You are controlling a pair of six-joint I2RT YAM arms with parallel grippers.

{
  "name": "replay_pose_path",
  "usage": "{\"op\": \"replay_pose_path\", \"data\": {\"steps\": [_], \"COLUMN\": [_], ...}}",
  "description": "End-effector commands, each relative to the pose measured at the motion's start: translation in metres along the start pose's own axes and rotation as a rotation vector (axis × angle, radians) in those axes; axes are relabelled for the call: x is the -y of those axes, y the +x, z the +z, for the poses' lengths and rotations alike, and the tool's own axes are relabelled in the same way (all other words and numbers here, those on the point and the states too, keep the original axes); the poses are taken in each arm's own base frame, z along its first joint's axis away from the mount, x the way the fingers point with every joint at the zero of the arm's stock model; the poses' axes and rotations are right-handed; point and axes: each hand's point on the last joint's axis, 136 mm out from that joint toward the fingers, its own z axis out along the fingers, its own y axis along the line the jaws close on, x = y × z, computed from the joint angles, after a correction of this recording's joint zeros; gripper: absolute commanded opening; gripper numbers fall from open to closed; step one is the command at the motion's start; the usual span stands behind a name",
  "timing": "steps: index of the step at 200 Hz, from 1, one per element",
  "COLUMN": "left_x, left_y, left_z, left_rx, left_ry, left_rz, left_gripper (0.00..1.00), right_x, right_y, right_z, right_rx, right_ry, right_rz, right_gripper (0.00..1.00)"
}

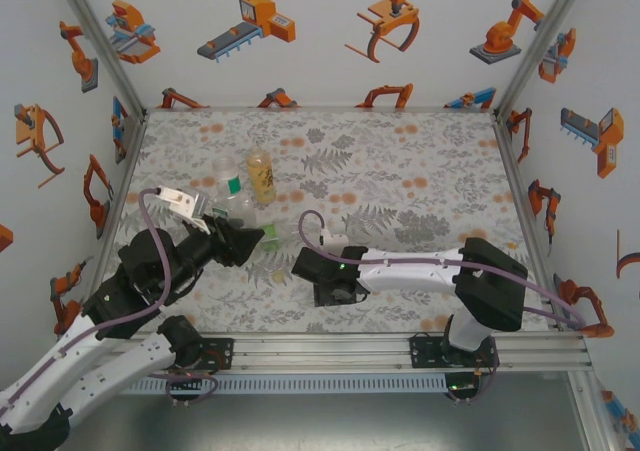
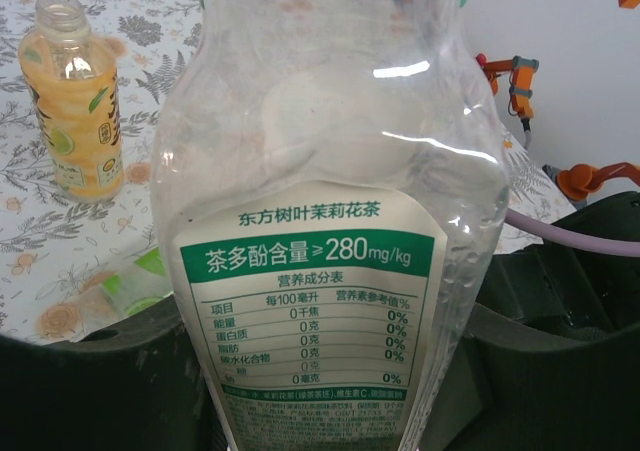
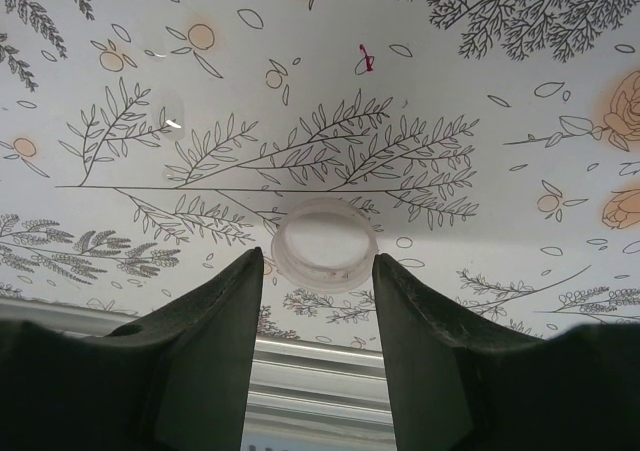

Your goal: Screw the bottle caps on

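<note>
The slim bottle [image 2: 320, 221] is being pinched between the dark fingers [image 2: 90, 391] of the left hand [image 1: 250, 241]. Its white-and-green label is being turned toward that hand's wrist, and its clear body is rising past the fingertips. Whether its neck is capped cannot be told, since the top is being cut off in the wrist view. Beyond the left hand and off to its left side, the amber bottle [image 2: 72, 96] is standing upright on the tabletop [image 1: 420, 171], with its neck being left open and uncapped. Between the amber bottle and the left hand, just beside the fingers, the squat bottle [image 2: 135, 276] is being seen only as a blurred clear shape with a green patch; its pose cannot be told. The right hand [image 3: 318, 261] is being held low over the tabletop, near the left hand but apart from it. A pale round cap [image 3: 325, 241] is sitting just beyond its two open fingertips, with its open side being turned toward the wrist and neither fingertip being pressed against its rim.
</note>
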Motion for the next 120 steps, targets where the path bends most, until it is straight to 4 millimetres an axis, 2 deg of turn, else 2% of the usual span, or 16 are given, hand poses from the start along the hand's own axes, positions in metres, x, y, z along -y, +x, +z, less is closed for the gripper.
{"op": "replay_pose_path", "data": {"steps": [1,120], "left_x": [0.0057,0.0049], "left_y": [-0.0096,-0.0099], "left_z": [-0.0002,-0.0021], "left_rx": [0.038,0.039], "left_ry": [0.028,0.025], "left_rz": [-0.020,-0.020], "left_gripper": [0.08,0.08], "right_x": [-0.0015,-0.0033], "right_y": [-0.0051,-0.0012], "right_z": [-0.0027,0.0062], "right_rx": [0.018,-0.011], "right_ry": [0.015,0.022], "right_rz": [-0.023,-0.029], "right_gripper": [0.47,0.48]}}
